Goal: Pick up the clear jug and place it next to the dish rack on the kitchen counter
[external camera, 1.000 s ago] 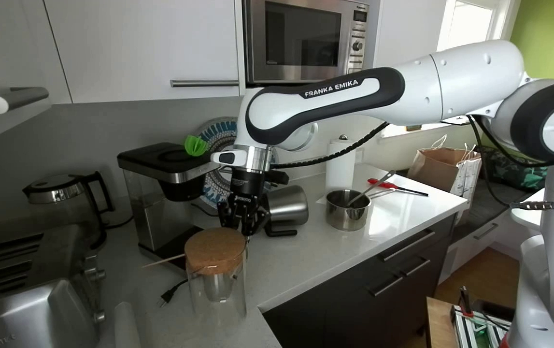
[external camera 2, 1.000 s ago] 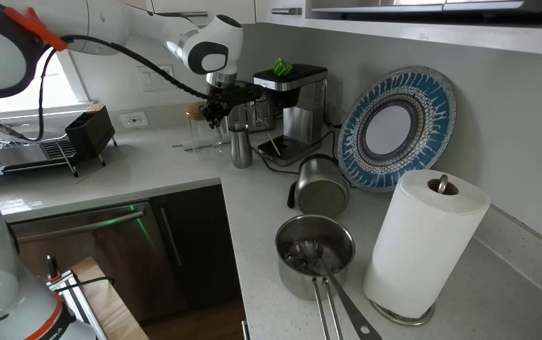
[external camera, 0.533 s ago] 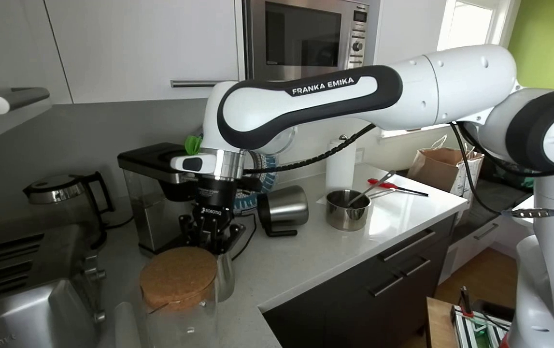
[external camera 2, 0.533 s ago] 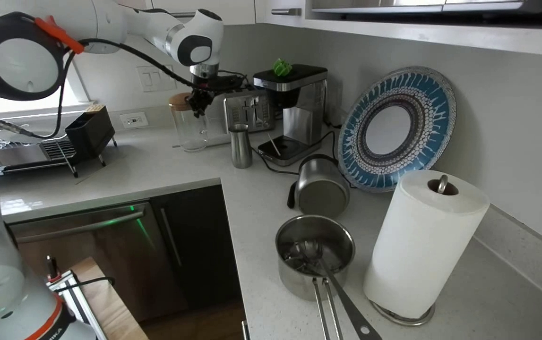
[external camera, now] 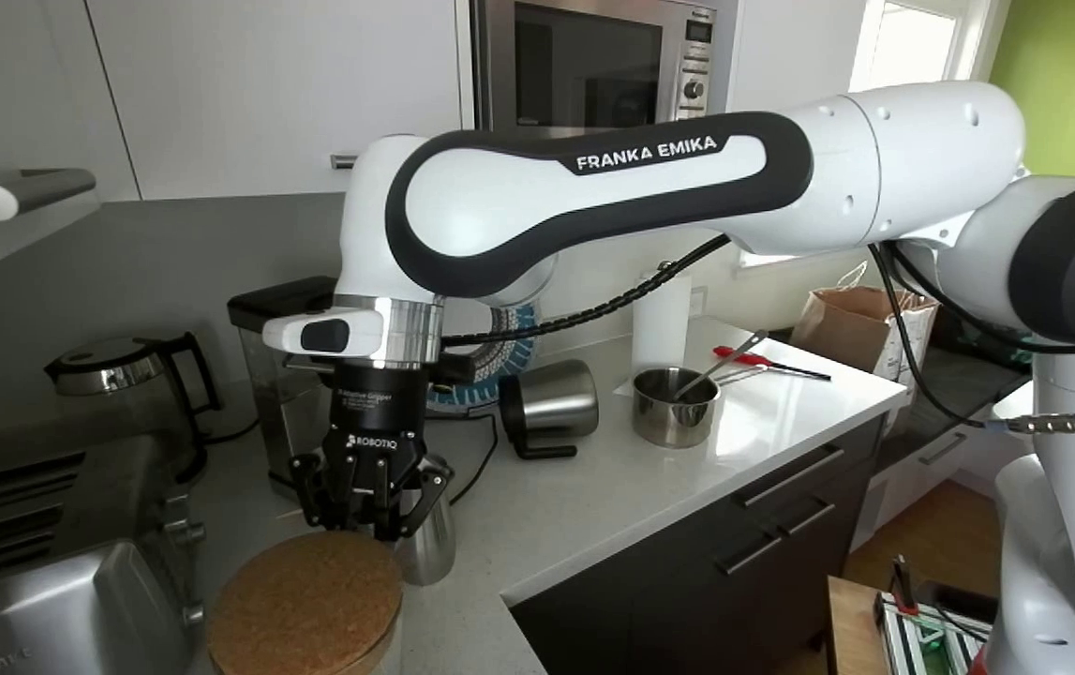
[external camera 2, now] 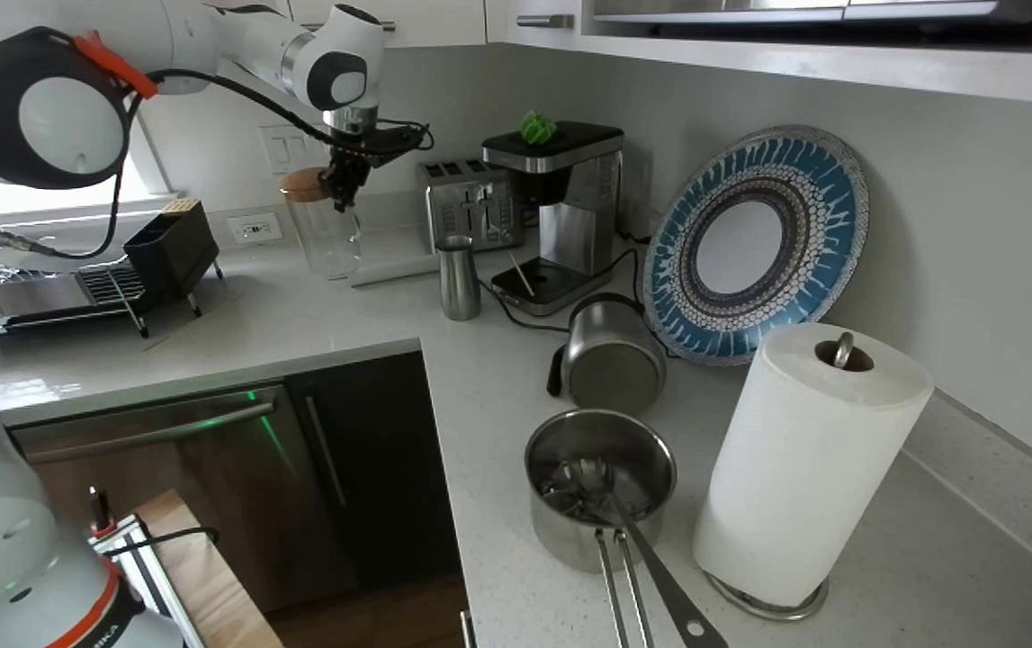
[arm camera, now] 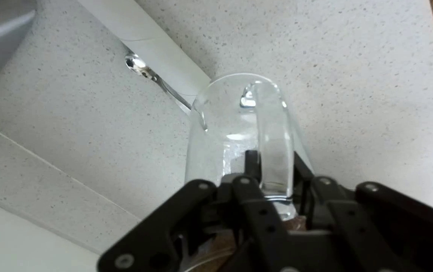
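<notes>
The jug (external camera 2: 322, 231) is held tilted over the surface (external camera 2: 255, 328), its handle (arm camera: 276, 158) pinched between the fingers (arm camera: 253, 166), and a gap is shown between jug and rack (external camera 2: 106, 286).

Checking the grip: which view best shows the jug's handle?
The wrist view: the handle shows large between the fingers. In an exterior view it's faint on the jug; in an exterior view the cork top seems to hide it.

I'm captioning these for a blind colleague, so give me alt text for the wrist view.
A black two-fingered gripper grips a clear jug by its transparent handle, seen from above. Toward the upper left, a white rod and a slim, unidentifiable shiny metal object lie on the speckled pale kitchen counter.
</notes>
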